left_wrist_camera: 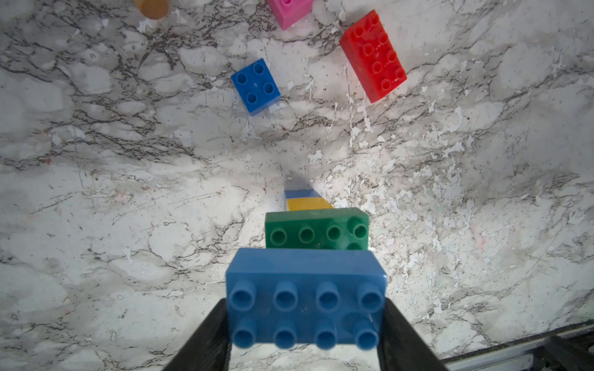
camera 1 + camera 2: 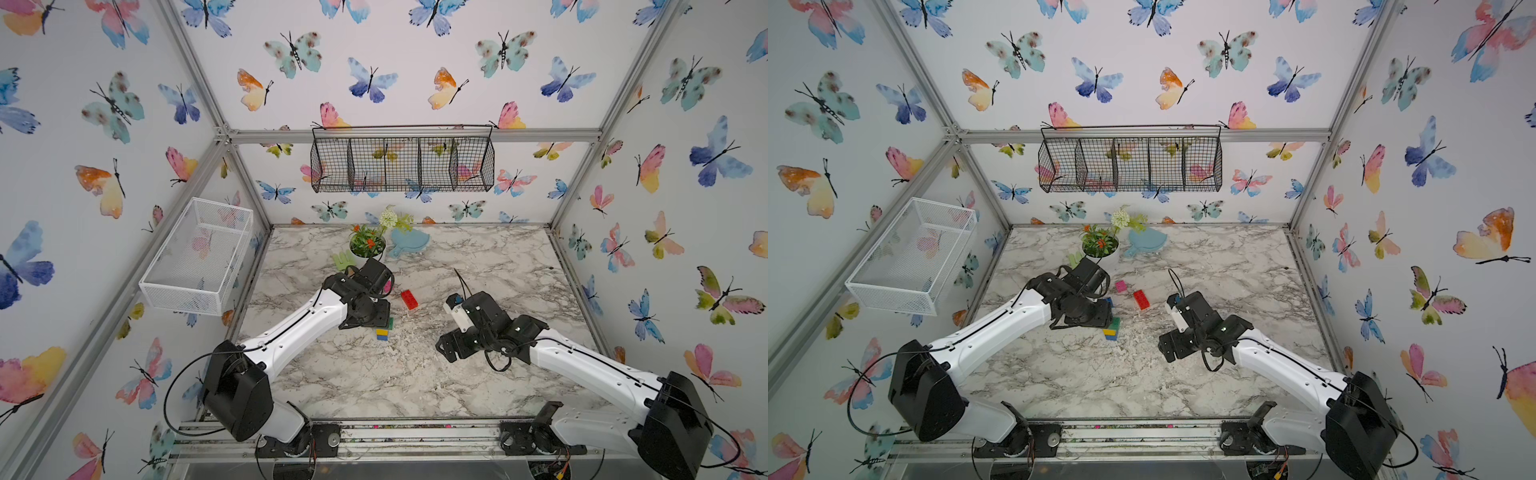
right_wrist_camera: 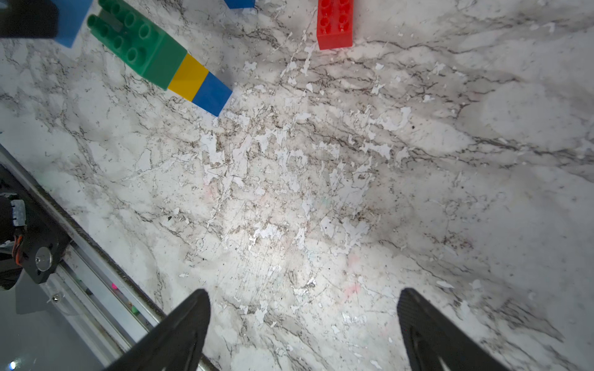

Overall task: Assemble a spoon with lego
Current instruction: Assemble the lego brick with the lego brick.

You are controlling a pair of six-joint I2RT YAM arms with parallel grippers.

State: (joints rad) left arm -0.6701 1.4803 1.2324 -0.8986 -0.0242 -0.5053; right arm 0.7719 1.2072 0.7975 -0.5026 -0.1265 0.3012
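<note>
Left wrist shows us our left tool (image 1: 305, 324) clamped on the light-blue brick (image 1: 305, 286), just beside the green brick (image 1: 316, 229); the red brick (image 1: 373, 56) and dark-blue brick (image 1: 255, 85) lie beyond. Our right tool (image 3: 303, 321) gapes wide, empty.

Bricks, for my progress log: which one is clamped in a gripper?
The light-blue eight-stud brick, clamped in the left gripper. The red brick, pink brick and small dark-blue brick lie loose on the table.

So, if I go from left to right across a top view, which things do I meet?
In order: white basket → brick stack → red brick → right gripper.
</note>
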